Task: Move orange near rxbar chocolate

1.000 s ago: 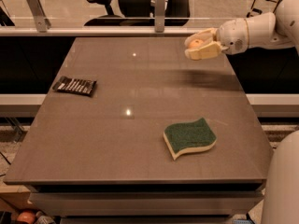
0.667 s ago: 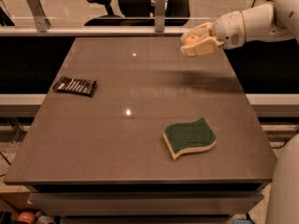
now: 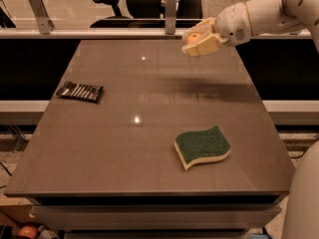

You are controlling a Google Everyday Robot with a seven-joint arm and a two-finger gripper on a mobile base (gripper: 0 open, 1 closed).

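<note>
My gripper (image 3: 199, 40) hangs in the air over the far right part of the table, reaching in from the right on a white arm. Its pale fingers are shut on the orange (image 3: 193, 37), of which only a small orange patch shows between them. The rxbar chocolate (image 3: 80, 91), a flat dark bar with white lettering, lies on the table's left side, far from the gripper.
A wavy green-and-yellow sponge (image 3: 202, 147) lies on the right front part of the brown table (image 3: 124, 148). A rail and office chairs stand behind the far edge. My white base (image 3: 304, 203) shows at the lower right.
My gripper has moved left and a little toward the far edge with the orange held in it. The bar and the sponge have not moved.
</note>
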